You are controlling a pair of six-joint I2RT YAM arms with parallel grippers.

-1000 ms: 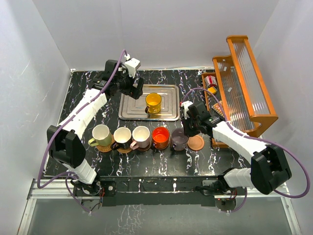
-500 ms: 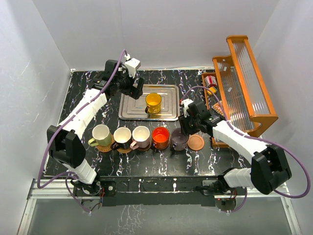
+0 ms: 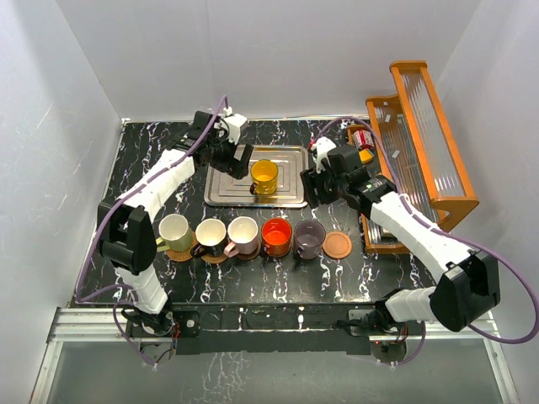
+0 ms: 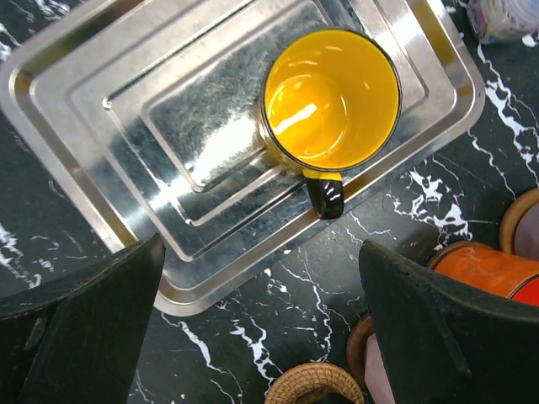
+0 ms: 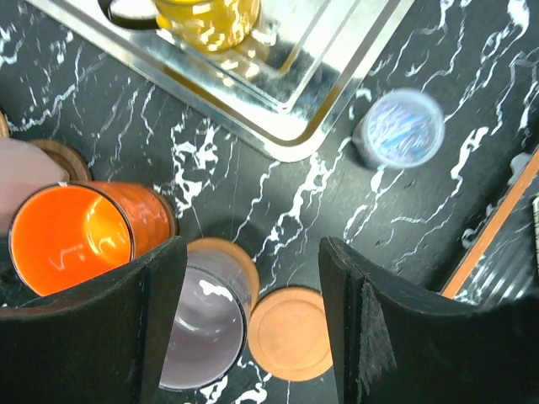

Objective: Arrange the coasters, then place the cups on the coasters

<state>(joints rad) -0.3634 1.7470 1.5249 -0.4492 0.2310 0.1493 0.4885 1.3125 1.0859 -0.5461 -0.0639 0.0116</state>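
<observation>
Five cups stand in a row on coasters: cream-yellow [image 3: 174, 229], black [image 3: 210, 233], pink [image 3: 243, 231], red-orange [image 3: 276, 235] and purple-grey [image 3: 309, 237]. At the row's right end lies a bare wooden coaster [image 3: 338, 245]. The yellow-orange cup [image 3: 264, 175] stands on the steel tray [image 3: 227, 189]. My right gripper [image 3: 312, 185] hangs open above and behind the purple-grey cup [image 5: 198, 337] and the bare coaster [image 5: 290, 332], holding nothing. My left gripper [image 3: 238, 156] is open over the tray's far left, with the yellow-orange cup [image 4: 330, 97] ahead of its fingers [image 4: 84, 320].
A small clear lidded jar [image 5: 397, 128] stands just right of the tray's corner [image 5: 290, 139]. A wooden rack [image 3: 421, 143] with a red can [image 3: 364, 137] fills the table's right side. White walls close in the back and sides.
My right gripper opened, let go of the purple-grey cup on its coaster, and lifted back toward the tray. My left gripper lowered slightly.
</observation>
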